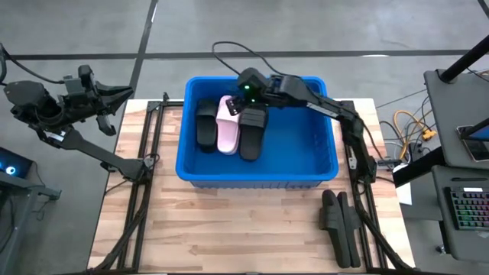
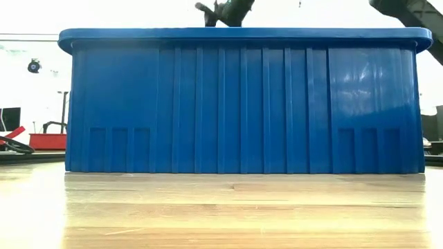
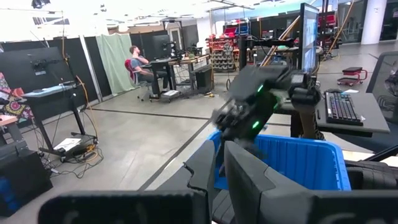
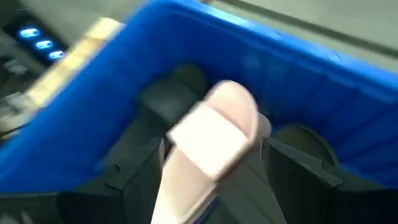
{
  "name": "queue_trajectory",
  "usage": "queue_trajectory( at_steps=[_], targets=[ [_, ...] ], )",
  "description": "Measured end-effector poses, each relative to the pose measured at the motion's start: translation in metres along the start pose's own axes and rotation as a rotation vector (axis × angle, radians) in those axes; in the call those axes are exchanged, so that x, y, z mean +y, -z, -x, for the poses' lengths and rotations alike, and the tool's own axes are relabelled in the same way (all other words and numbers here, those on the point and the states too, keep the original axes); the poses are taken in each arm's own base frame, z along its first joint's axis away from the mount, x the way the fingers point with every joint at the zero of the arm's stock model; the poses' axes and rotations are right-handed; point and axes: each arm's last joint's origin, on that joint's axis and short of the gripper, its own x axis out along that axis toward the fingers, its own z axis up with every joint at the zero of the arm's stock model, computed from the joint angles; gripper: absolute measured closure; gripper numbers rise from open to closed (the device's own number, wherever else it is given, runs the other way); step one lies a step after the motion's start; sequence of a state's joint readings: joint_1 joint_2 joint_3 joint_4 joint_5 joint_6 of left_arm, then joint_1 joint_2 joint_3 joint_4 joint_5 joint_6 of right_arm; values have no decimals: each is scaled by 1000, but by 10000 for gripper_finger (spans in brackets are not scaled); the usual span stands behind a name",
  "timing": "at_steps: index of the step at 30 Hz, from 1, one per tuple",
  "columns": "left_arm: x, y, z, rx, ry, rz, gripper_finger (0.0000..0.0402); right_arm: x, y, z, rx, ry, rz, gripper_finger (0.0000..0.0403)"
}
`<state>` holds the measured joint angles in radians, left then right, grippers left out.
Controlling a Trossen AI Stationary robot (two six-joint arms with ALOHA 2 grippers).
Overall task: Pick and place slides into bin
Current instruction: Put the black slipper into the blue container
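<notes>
slides (image 1: 229,124) lie in the bin (image 1: 321,169) under the right claw (image 4: 211,165), fingers spread wide, arm reaching over the rim

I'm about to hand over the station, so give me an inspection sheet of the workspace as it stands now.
Surface: wooden table, bare in front of the bin.
Job's things: blue bin holds a black slide, a pink slide and a black slide side by side; another pair of black slides lies on the table outside it.
Clutter: nothing seen.
Grippers: right gripper open over the bin's slides; left gripper shut, parked off the table's left edge.
Cables: right arm's black cable loops above the bin's back rim; yellow cables at right.
Surroundings: desk with keyboard; seated person far off.
</notes>
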<state>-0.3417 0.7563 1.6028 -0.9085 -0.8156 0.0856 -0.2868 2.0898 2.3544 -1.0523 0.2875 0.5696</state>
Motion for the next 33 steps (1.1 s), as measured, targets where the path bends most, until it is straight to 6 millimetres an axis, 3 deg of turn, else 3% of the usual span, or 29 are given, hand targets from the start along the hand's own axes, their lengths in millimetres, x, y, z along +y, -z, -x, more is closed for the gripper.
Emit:
queue_trajectory(
  at_steps=[8, 16, 24, 33],
  targets=[
    [-2, -1, -2, 3, 0, 42, 379, 23, 9, 102, -107, -163, 274, 156],
    [-14, -4, -13, 5, -2, 102, 379, 28, 44, 179, -50, -266, 442, 165],
    [-39, -10, -37, 14, -1, 92, 379, 30, 103, 229, 193, -279, 607, 166],
    [-53, -9, -50, 47, 1, 56, 379, 58, 158, 263, 289, -463, 784, 165]
  ],
)
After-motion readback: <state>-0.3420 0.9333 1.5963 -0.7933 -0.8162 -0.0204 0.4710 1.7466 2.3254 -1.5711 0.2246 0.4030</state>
